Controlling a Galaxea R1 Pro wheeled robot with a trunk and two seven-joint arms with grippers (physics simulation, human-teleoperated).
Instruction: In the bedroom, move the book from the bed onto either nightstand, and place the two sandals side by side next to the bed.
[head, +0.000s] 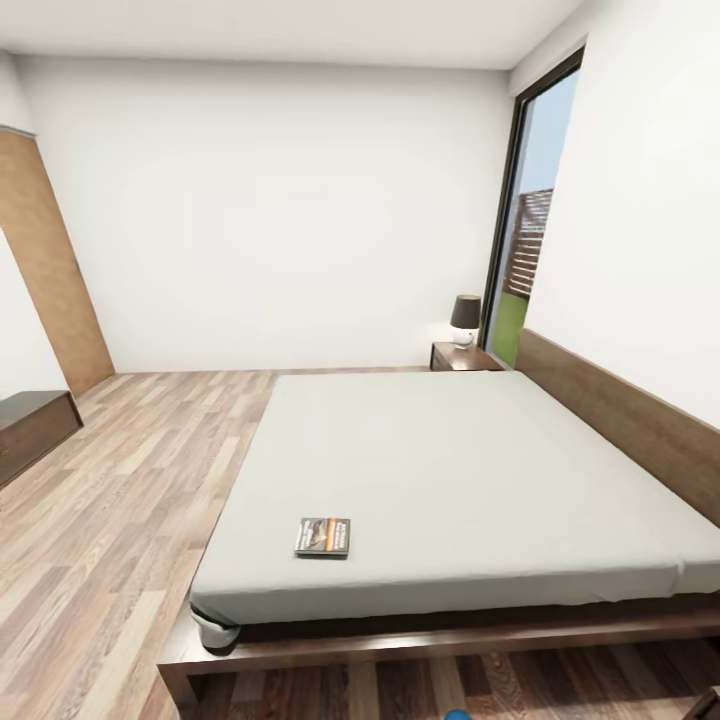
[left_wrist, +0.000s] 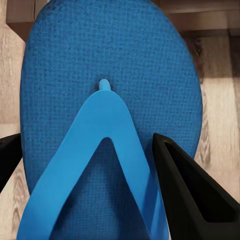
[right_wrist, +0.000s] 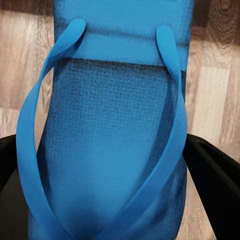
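The book (head: 323, 536), dark with an orange band, lies flat on the grey mattress of the bed (head: 470, 470) near its front left corner. A nightstand (head: 462, 357) stands at the far end of the bed beside the headboard. My left gripper (left_wrist: 95, 185) is shut on a blue sandal (left_wrist: 110, 65), held above the wood floor with its black fingers (left_wrist: 192, 192) at either side. In the same way, my right gripper (right_wrist: 112, 195) is shut on the other blue sandal (right_wrist: 115, 135). A blue sliver (head: 456, 714) peeks in at the head view's lower edge.
A dark-shaded lamp (head: 465, 318) sits on the nightstand by the tall window (head: 528, 220). A low dark bench (head: 35, 425) stands against the left wall. A wide stretch of wood floor (head: 120, 500) lies left of the bed.
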